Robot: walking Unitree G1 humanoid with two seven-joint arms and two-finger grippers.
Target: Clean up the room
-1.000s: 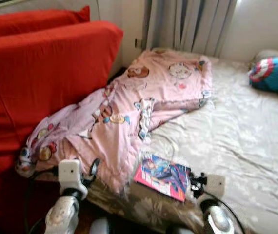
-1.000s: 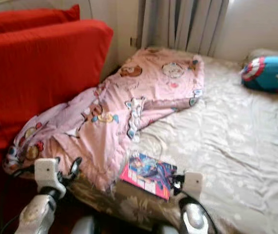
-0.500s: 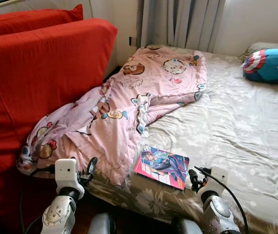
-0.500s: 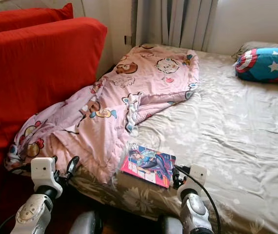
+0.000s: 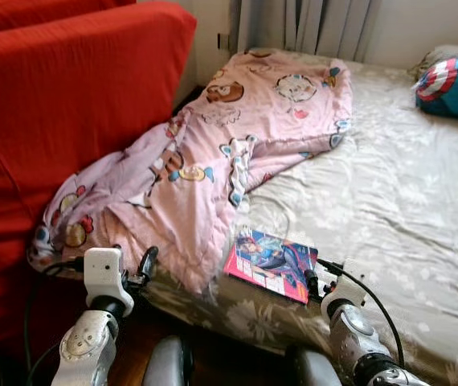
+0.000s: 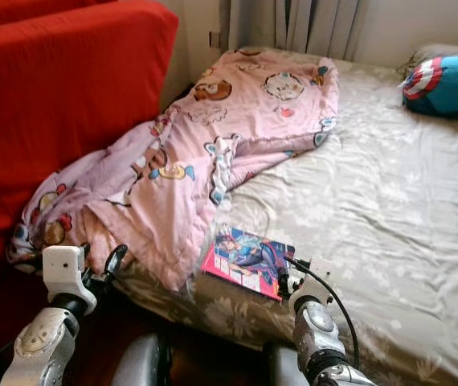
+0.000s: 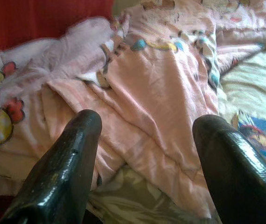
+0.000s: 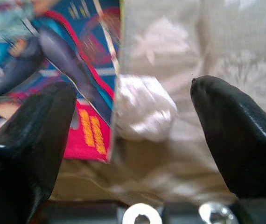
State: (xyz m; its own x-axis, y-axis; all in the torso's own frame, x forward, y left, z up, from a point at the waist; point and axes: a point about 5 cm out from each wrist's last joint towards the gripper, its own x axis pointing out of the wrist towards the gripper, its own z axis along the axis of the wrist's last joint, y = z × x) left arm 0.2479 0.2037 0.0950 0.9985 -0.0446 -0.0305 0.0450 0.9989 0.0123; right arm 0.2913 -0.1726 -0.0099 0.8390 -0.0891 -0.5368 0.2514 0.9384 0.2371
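A pink cartoon-print blanket (image 5: pixel 213 161) lies crumpled across the left side of the bed and hangs over its front edge. A colourful comic book (image 5: pixel 271 264) lies flat on the sheet near that edge, just right of the blanket. My right gripper (image 5: pixel 311 281) is open at the book's right edge. In the right wrist view the book's corner (image 8: pixel 53 56) and a pale, shiny piece of crumpled plastic lie between its fingers (image 8: pixel 235 130). My left gripper (image 5: pixel 142 269) is open, low in front of the blanket's hanging hem (image 7: pixel 156 84), holding nothing.
A big red sofa cushion (image 5: pixel 60 104) stands close on the left, against the bed. The bed's grey flowered sheet (image 5: pixel 406 201) stretches to the right. A blue star-shield pillow (image 5: pixel 454 84) lies at the far right, and curtains hang behind the bed.
The view has tipped down and shifted slightly. My right gripper has moved down to the comic book's right edge. The left gripper stays about where it was.
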